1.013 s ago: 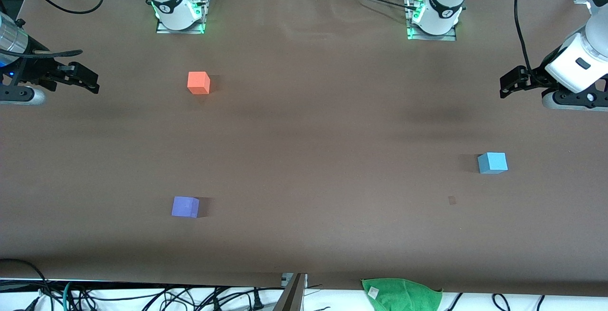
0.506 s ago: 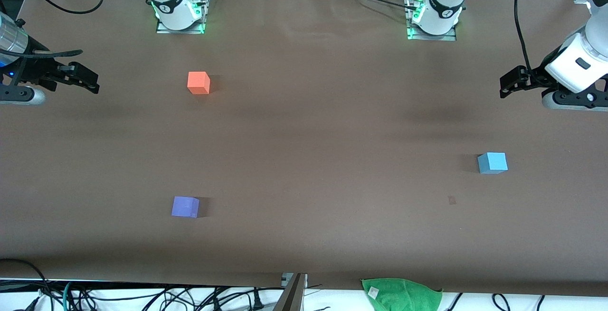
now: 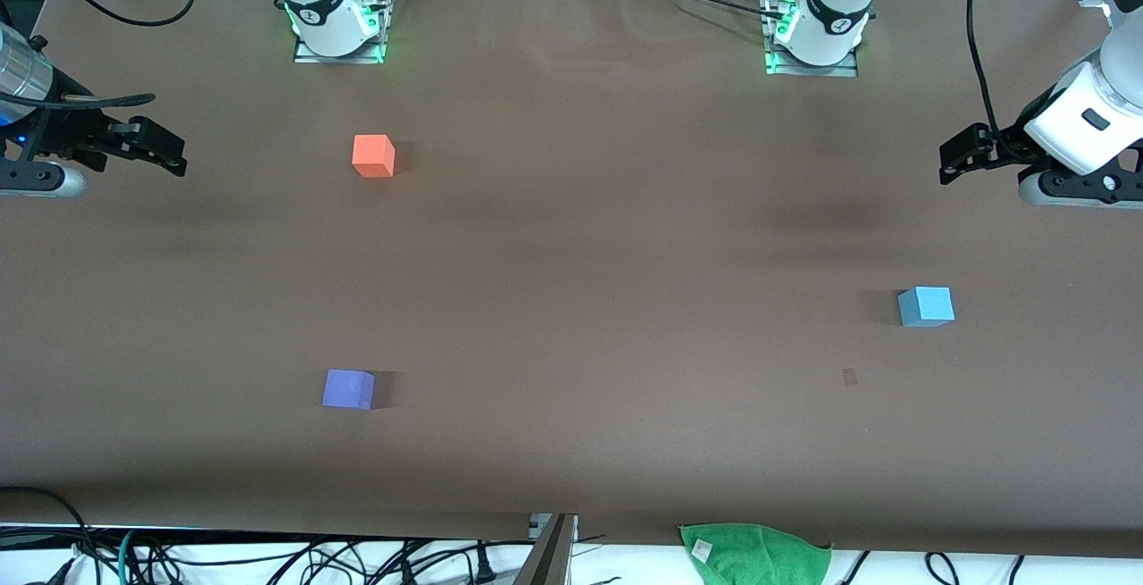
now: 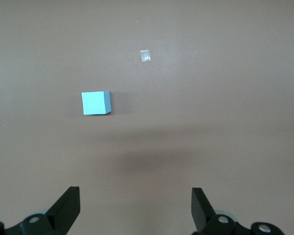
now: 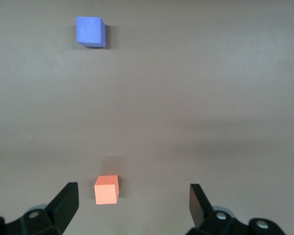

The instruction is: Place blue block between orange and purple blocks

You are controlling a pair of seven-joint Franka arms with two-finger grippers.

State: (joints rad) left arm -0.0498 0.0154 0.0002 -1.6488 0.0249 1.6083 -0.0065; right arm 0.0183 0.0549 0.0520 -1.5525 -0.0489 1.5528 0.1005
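The blue block (image 3: 926, 306) sits on the brown table toward the left arm's end; it also shows in the left wrist view (image 4: 95, 103). The orange block (image 3: 373, 156) sits toward the right arm's end, with the purple block (image 3: 348, 389) nearer the front camera. Both show in the right wrist view, orange (image 5: 107, 189) and purple (image 5: 90, 31). My left gripper (image 3: 952, 158) hangs open and empty in the air at its end of the table, apart from the blue block; its fingers show in the left wrist view (image 4: 135, 208). My right gripper (image 3: 170, 153) waits open and empty at its end (image 5: 134, 205).
A green cloth (image 3: 755, 553) lies off the table's front edge. A small pale mark (image 3: 849, 377) is on the table near the blue block. Cables run along the table's back and front edges.
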